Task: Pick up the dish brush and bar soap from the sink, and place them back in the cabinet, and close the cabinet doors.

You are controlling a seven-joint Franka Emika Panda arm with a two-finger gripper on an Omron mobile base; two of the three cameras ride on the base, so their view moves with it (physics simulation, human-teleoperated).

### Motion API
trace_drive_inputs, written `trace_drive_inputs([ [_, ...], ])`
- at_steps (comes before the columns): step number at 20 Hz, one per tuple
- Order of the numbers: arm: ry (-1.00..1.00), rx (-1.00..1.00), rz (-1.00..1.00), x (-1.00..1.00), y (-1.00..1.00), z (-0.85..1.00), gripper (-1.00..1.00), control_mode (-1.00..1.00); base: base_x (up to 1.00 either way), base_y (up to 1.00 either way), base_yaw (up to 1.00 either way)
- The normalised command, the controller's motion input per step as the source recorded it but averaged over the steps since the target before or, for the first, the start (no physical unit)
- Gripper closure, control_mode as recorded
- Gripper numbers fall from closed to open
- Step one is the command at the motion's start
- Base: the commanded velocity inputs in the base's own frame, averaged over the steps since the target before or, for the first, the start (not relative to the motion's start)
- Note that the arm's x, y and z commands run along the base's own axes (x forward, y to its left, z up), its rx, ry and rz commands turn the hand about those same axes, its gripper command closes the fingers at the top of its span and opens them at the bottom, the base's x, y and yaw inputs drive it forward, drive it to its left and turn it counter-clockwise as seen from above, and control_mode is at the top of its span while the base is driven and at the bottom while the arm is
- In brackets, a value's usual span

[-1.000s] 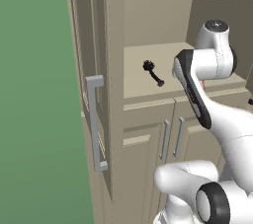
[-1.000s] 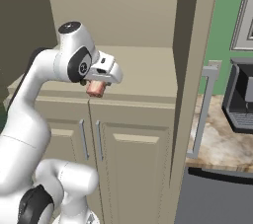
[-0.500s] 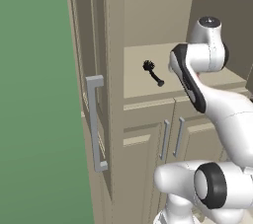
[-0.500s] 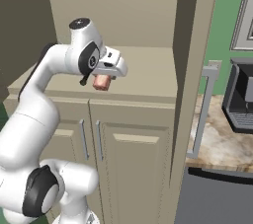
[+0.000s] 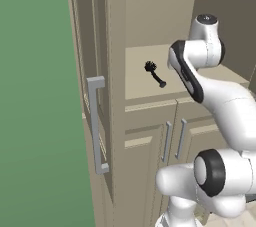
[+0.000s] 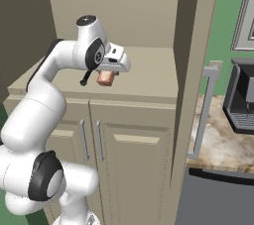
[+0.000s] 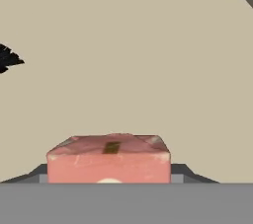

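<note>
The bar soap (image 7: 108, 161) is gripped between the jaws at lower centre of the hand view, its underside cut off. The dish brush (image 5: 154, 73) lies on the cabinet (image 5: 116, 46) shelf, handle pointing lower right; only its bristles are seen at the hand view's left edge.

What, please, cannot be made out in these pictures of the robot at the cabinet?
- Soap: its lower part is cut off by the bottom of the hand view; in the right base view the tool hides its top.
- Brush: in the hand view the left edge cuts it off to a few bristles.
- Left door: seen edge-on in the left base view, its face is hidden.
</note>
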Motion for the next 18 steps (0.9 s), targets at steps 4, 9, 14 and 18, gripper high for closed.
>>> trace_drive_inputs([
  [4,0.00,0.00,0.00,0.21,0.00,-0.05,1.00,-1.00,0.00,0.00,0.00],
  [9,0.00,0.00,0.00,0.12,0.00,-0.19,1.00,-1.00,0.00,0.00,0.00],
  [14,0.00,0.00,0.00,0.12,0.00,-0.26,1.00,-1.00,0.00,0.00,0.00],
  [18,0.00,0.00,0.00,0.14,0.00,-0.21,1.00,-1.00,0.00,0.00,0.00],
])
